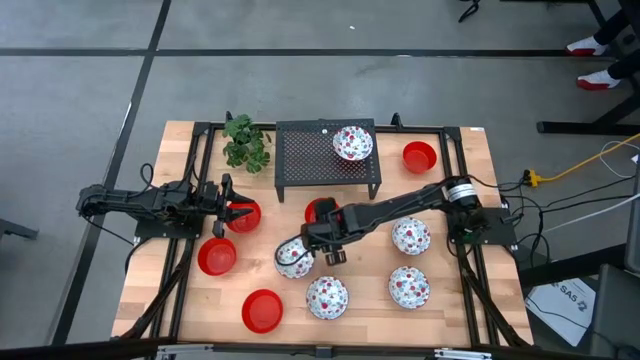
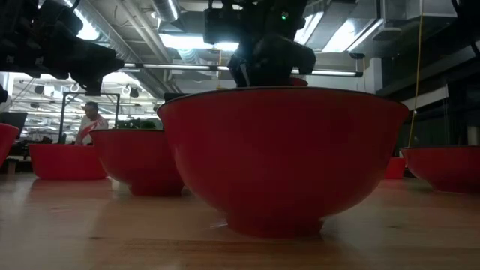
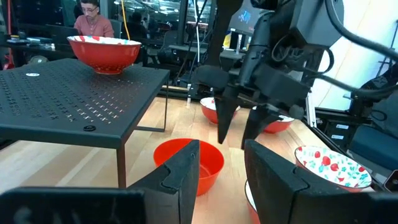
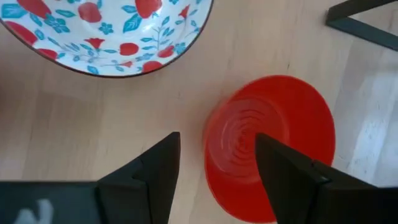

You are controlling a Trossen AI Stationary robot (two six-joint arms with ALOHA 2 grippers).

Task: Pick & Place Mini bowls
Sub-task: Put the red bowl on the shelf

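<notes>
Mini bowls point(image 1: 327, 297) — round, no long axis, all upright with mouths up — lay scattered over the wooden table point(image 1: 450, 310); one floral bowl point(image 1: 352, 142) stood on the black perforated stand point(image 1: 300, 160), by a green plant point(image 1: 245, 142). Grey floor around; a person sat in the room behind. Right gripper point(image 1: 333, 251) reached across mid-table, jaws apart, empty, above a red bowl point(image 4: 273, 146). Left gripper point(image 1: 228, 205) hovered at the left over another red bowl point(image 1: 245, 217), jaws apart, empty.

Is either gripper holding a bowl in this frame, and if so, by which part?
Nothing is held. The right gripper hangs open above a red bowl on the table, and the left gripper is open too, empty between its fingers.
</notes>
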